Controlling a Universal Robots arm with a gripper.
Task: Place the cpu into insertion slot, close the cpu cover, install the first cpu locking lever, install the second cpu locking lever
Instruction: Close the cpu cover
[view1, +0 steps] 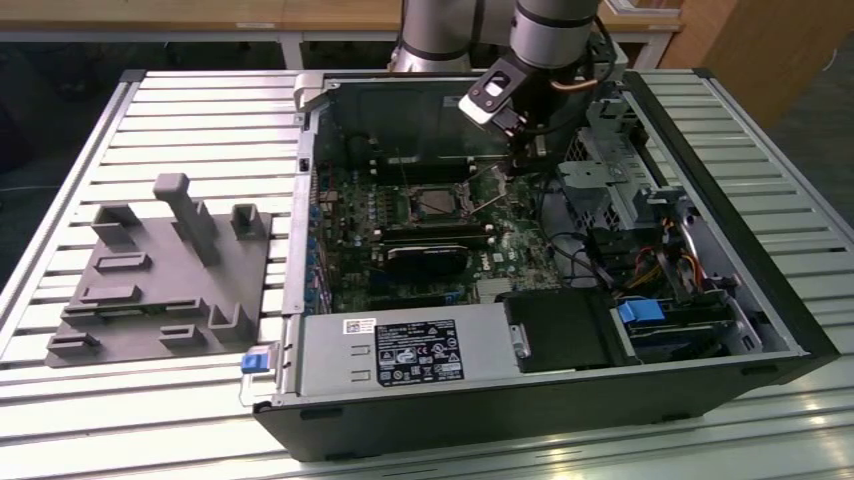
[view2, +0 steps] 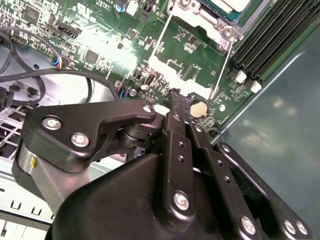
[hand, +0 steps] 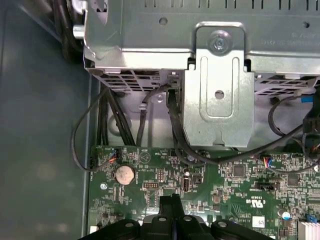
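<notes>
Above the insertion slot (view1: 434, 203) the open case leaves free room from over it. The pincer (view1: 515, 168) stands in a narrow gap on the exterior view's right of the slot. The metal drive cage (view1: 597, 178) and black cables (hand: 107, 120) are near on its other side. A black block (view1: 427, 258) stands just beside the slot.

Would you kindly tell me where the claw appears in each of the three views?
Exterior view: the claw hangs inside the open case, over the green motherboard.
Second wrist view: the claw tip sits over the motherboard beside the round coin battery.
First wrist view: the claw tip lies near that battery.
Shared landmark: the motherboard.
</notes>
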